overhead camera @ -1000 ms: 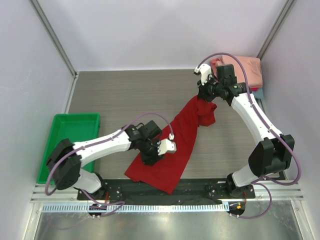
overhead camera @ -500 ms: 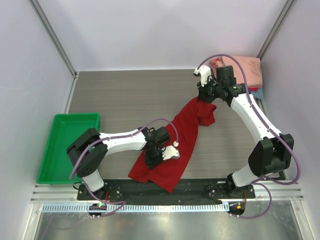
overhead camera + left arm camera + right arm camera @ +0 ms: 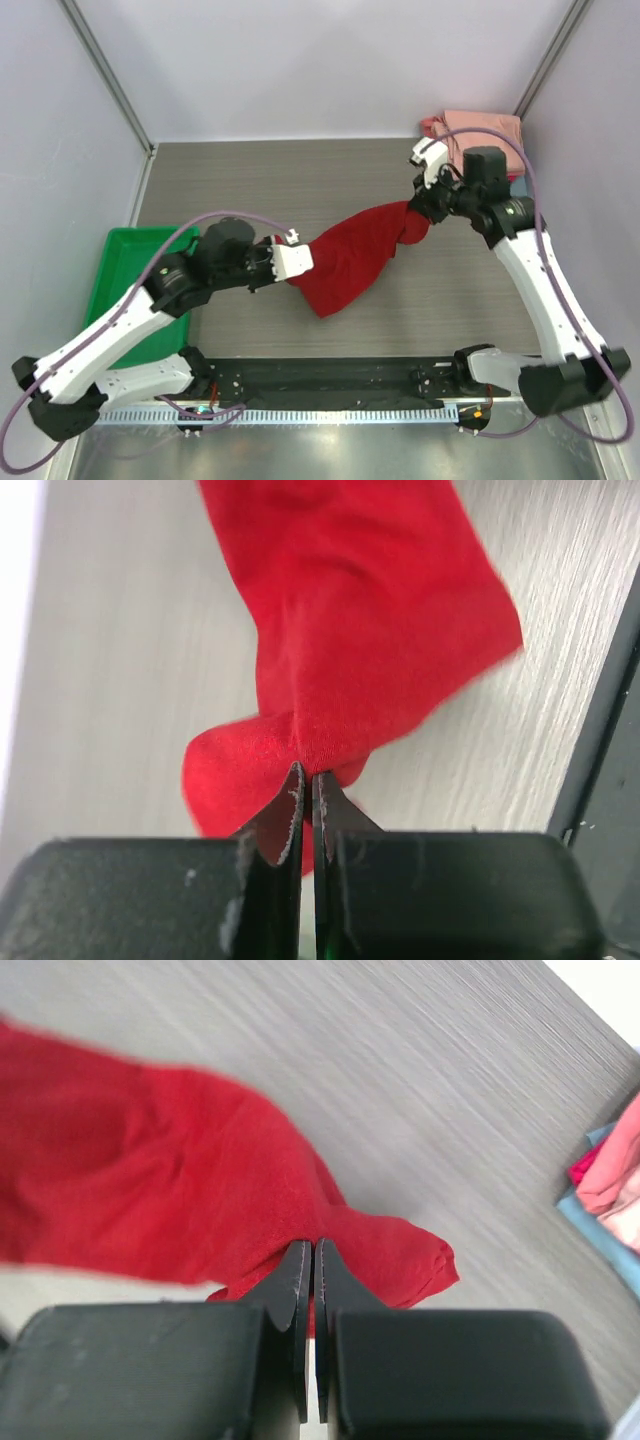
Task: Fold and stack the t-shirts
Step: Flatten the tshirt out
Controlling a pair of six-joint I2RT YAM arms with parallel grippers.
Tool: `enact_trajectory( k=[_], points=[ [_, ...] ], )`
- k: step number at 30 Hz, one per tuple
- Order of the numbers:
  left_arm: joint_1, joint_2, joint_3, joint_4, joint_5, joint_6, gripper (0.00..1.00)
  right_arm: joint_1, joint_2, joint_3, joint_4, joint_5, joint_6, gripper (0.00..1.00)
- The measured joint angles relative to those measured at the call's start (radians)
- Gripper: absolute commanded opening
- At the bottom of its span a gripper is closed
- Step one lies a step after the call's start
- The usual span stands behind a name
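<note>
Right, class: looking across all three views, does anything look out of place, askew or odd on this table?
Only the red t-shirt: it is bunched and twisted rather than lying flat, pinched at one end by the left hand and at the other by the right hand. Nothing looks spilled or damaged.

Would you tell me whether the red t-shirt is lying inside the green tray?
No, the red t-shirt is held between the left gripper and the right gripper, to the right of the green tray.
</note>
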Motion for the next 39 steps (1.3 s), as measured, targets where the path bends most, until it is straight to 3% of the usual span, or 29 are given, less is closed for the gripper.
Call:
enact_trajectory(
  k=[7, 12, 14, 15, 17, 19, 21, 24, 29, 35, 39],
  points=[
    [0.032, -0.136, 0.056, -0.207, 0.050, 0.056, 0.05, 0.000, -0.315, -0.109, -0.179, -0.088, 0.008, 0.01],
    [0.047, -0.150, -0.011, -0.167, 0.009, 0.124, 0.09, 0.000, -0.316, -0.121, -0.209, -0.080, -0.008, 0.01],
    [0.095, -0.123, -0.051, -0.120, -0.001, 0.154, 0.13, 0.000, -0.215, -0.116, -0.166, -0.071, -0.011, 0.23],
    [0.146, -0.065, -0.056, -0.100, 0.011, 0.163, 0.25, 0.000, -0.142, -0.109, -0.146, -0.060, -0.010, 0.36],
    [0.276, 0.113, -0.018, -0.035, 0.001, 0.157, 0.35, -0.006, 0.080, -0.039, -0.101, -0.011, -0.011, 0.61],
    [0.408, 0.391, 0.125, 0.018, -0.034, 0.088, 0.49, -0.020, 0.306, 0.056, -0.027, 0.034, -0.008, 0.66],
    [0.513, 0.657, 0.306, 0.074, -0.060, -0.013, 0.52, -0.046, 0.489, 0.144, 0.008, 0.072, -0.006, 0.66],
    [0.610, 0.800, 0.432, 0.117, -0.065, -0.126, 0.49, -0.080, 0.579, 0.210, 0.000, 0.100, -0.005, 0.62],
    [0.626, 0.671, 0.420, 0.076, 0.038, -0.190, 0.38, -0.100, 0.448, 0.215, -0.107, 0.019, -0.060, 0.56],
    [0.447, 0.459, 0.247, -0.049, 0.219, -0.094, 0.44, -0.078, 0.199, 0.016, -0.335, -0.123, -0.227, 0.57],
    [0.386, 0.446, 0.082, -0.162, 0.304, -0.037, 0.50, -0.039, 0.198, -0.072, -0.433, -0.144, -0.305, 0.57]
  ],
)
